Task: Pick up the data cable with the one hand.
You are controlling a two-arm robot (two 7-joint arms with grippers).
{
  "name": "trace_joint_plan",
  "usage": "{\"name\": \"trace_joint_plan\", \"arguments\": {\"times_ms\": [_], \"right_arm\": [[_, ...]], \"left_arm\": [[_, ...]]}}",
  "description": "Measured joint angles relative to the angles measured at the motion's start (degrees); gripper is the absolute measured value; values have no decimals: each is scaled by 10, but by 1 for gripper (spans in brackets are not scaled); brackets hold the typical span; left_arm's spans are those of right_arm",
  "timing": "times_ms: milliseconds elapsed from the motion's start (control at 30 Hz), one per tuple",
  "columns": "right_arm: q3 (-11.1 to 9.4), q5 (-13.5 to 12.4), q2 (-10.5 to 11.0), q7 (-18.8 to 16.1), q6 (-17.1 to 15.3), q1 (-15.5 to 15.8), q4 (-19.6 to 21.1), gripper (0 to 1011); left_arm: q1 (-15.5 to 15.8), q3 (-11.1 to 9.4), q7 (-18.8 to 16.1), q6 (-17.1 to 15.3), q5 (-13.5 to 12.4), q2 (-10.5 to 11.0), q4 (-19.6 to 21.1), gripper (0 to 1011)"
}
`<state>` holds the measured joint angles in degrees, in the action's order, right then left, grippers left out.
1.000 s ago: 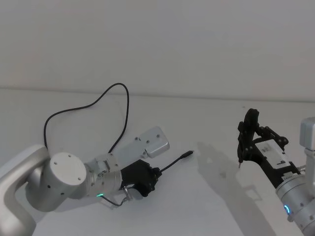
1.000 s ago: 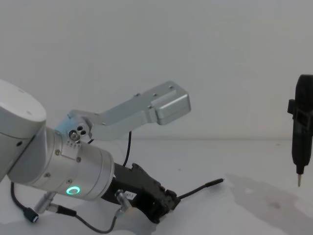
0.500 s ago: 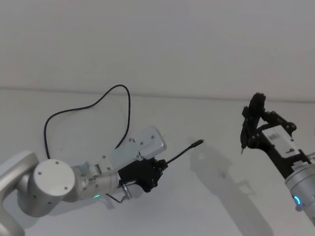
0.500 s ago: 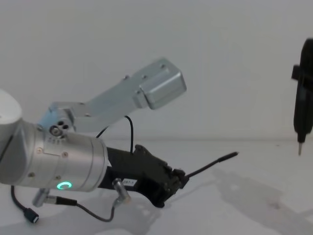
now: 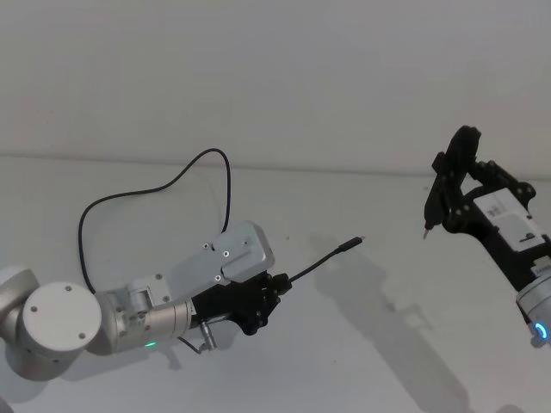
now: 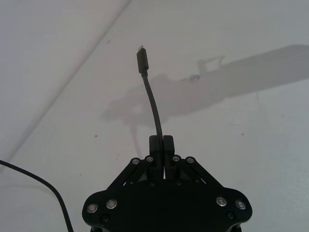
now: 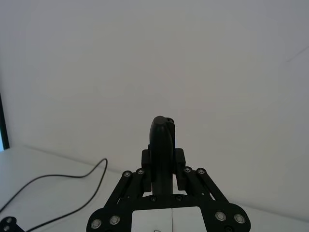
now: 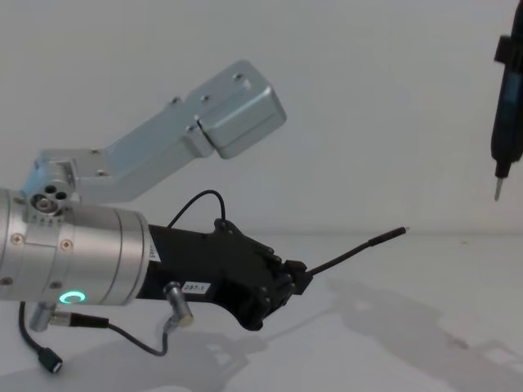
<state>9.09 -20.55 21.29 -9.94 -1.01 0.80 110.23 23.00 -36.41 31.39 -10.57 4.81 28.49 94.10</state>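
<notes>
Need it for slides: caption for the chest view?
Left gripper clamps the data cable, plug off the table; right gripper holds pen tool upper right.

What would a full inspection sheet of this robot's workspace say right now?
Surface: white table, bare apart from shadows.
Job's things: data cable, cord looping across the table, plug end held clear of it.
Clutter: nothing seen.
Grippers: left gripper shut on the data cable some way behind its plug; right gripper raised at the right, shut on a black pen-shaped tool.
Cables: short dark wire dangling under the left arm.
Surroundings: plain white wall.
</notes>
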Motion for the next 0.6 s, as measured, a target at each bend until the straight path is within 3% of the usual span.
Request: {"name": "trace_joint_plan", "arguments": {"times_ms": [600], "right_arm": [[1,-40,-21,-25,-5,-17,-2,268]], "left_arm": [[-7,8,8,17,4,11,12,43]]}}
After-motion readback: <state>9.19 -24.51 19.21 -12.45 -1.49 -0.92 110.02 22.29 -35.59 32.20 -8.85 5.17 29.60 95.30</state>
